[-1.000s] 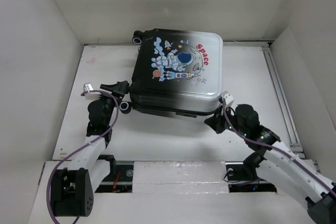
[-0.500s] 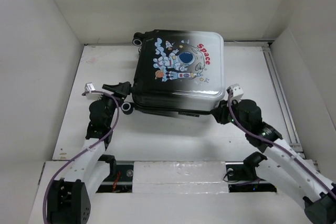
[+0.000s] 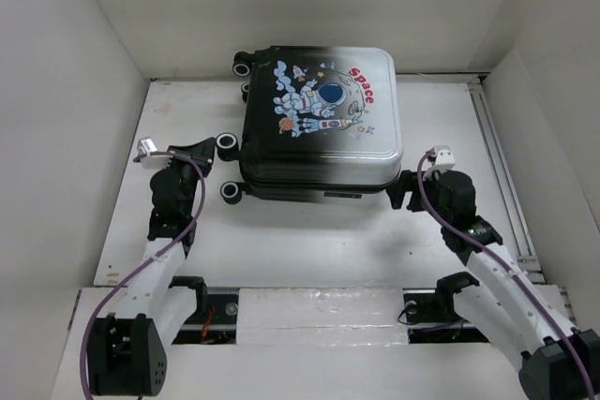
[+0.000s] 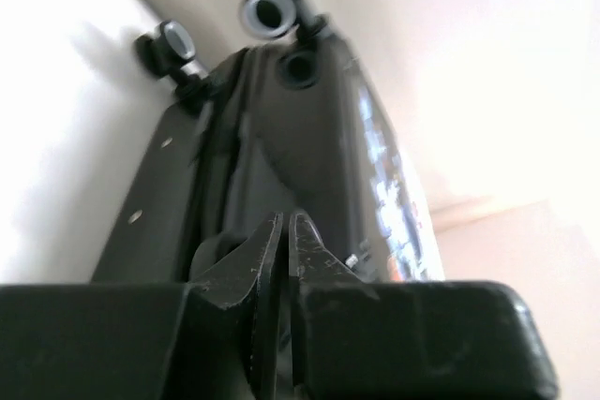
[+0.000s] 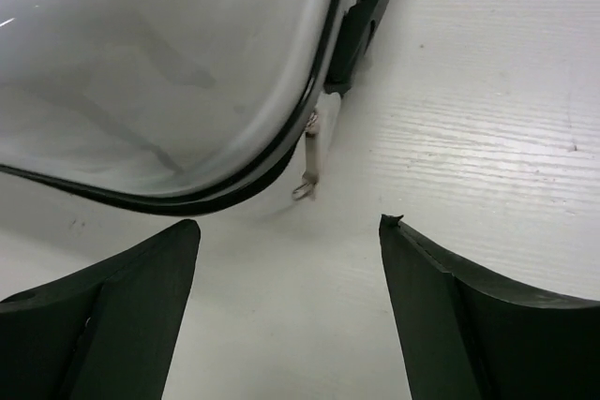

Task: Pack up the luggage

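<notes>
Luggage (image 3: pixel 319 119) lies flat and closed on the counter (image 3: pixel 309 241), print side up. It sits just ahead of both end effectors and between them.

Right end effector (image 5: pixel 291 224) has its fingers spread wide and holds nothing. A zipper pull (image 5: pixel 307 170) dangles off the luggage corner just ahead of the gap, not touched.

Left end effector (image 4: pixel 286 222) is pinched narrow on nothing, with a caster wheel (image 3: pixel 226 142) just beyond its tips.

Likely step: zip it shut. How far the zip already runs, cannot tell.

To do it well:
- Nudge the right end effector forward until the pull is between the fingers.
- Pinch low on the tab.
- Drag along the seam, following the corner curve.
- Brace the left end effector against the wheel side so the case doesn't slide.
</notes>
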